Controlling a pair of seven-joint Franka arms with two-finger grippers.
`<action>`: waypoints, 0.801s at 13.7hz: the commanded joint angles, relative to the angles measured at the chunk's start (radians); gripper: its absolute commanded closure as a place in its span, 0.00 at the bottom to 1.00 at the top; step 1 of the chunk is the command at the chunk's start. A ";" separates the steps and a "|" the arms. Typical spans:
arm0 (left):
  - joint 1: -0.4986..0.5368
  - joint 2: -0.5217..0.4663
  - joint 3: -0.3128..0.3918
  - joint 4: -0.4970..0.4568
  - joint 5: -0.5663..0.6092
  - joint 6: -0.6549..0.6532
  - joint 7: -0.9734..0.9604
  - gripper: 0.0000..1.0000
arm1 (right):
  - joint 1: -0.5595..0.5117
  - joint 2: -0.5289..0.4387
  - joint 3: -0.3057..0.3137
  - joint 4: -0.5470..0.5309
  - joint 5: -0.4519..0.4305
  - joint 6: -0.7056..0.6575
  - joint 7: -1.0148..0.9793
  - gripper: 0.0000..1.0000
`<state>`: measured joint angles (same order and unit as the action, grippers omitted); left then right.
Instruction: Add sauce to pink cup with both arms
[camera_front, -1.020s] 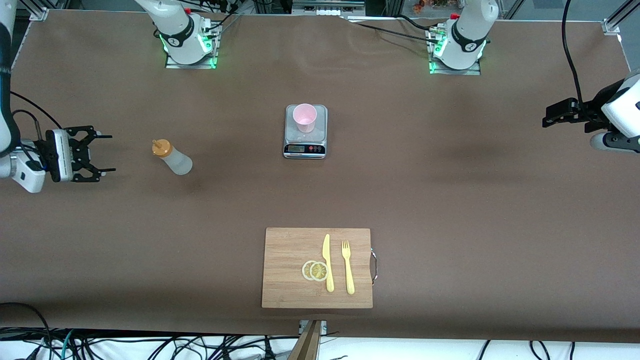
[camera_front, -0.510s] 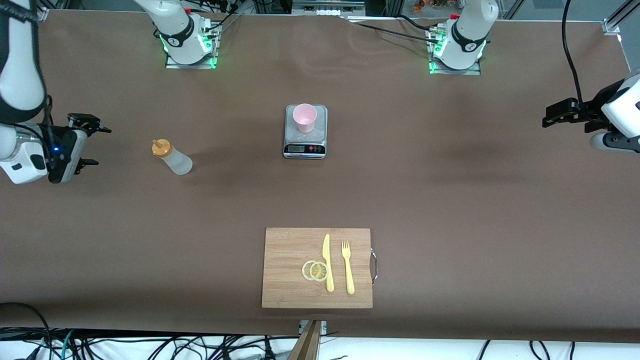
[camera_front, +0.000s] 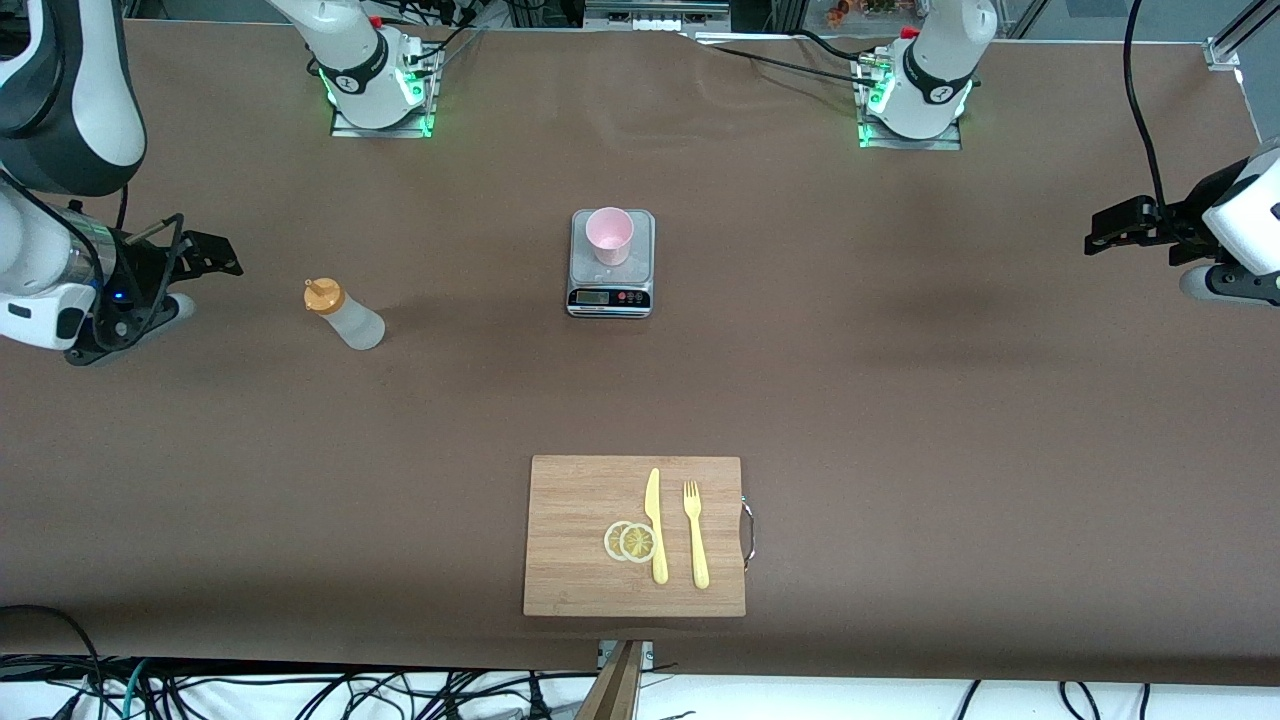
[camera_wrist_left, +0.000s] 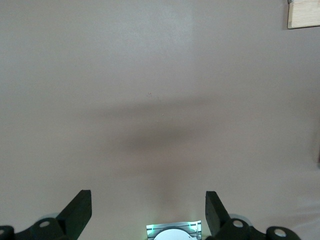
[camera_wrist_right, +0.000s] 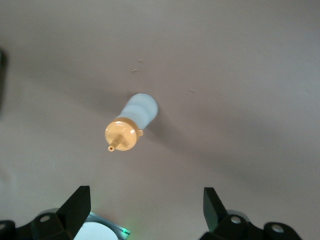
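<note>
Sauce first: sits in a translucent plastic squeeze bottle with an orange nozzle cap (camera_front: 343, 314), apparently upright on the brown table (camera_front: 900, 400) toward the right arm's end, held by nothing. Faces the right gripper (camera_front: 195, 272), which hangs just off that end of the table from the bottle, jaws spread wide and empty, with the wrist camera looking down on the cap (camera_wrist_right: 132, 125) (a fair line-up for a grasp around the body, though equally the pose of a hand just let go). Rests well apart from the small pink cup (camera_front: 609, 235), mouth up on the silver kitchen scale (camera_front: 611, 290) at mid-table, presumably so the added sauce can be weighed; cannot tell whether any sauce lies inside, nor read the display. Waits at the other end: the left gripper (camera_front: 1105, 232), jaws likewise wide apart on nothing, over bare table, probably parked there to leave the cup clear. Fits both a bottle due to be carried to the cup and one set back down after pouring. Plays no evident part: wooden cutting board (camera_front: 570, 560), nearer the front camera, with yellow plastic knife (camera_front: 655, 525), yellow fork (camera_front: 695, 535) and two lemon slices (camera_front: 630, 541).
</note>
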<state>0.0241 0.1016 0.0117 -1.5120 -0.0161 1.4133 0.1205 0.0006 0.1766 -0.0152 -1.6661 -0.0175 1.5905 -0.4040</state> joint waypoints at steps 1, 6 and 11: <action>0.002 0.010 -0.003 0.026 0.015 -0.010 0.018 0.00 | 0.028 -0.055 0.003 -0.027 -0.042 0.013 0.201 0.00; 0.002 0.010 -0.004 0.026 0.015 -0.010 0.018 0.00 | 0.044 -0.118 -0.005 -0.023 -0.030 0.009 0.443 0.00; 0.000 0.010 -0.004 0.027 0.015 -0.010 0.018 0.00 | 0.044 -0.143 -0.054 0.029 -0.007 0.009 0.464 0.00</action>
<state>0.0237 0.1016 0.0109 -1.5119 -0.0161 1.4133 0.1205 0.0352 0.0496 -0.0290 -1.6541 -0.0382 1.5974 0.0444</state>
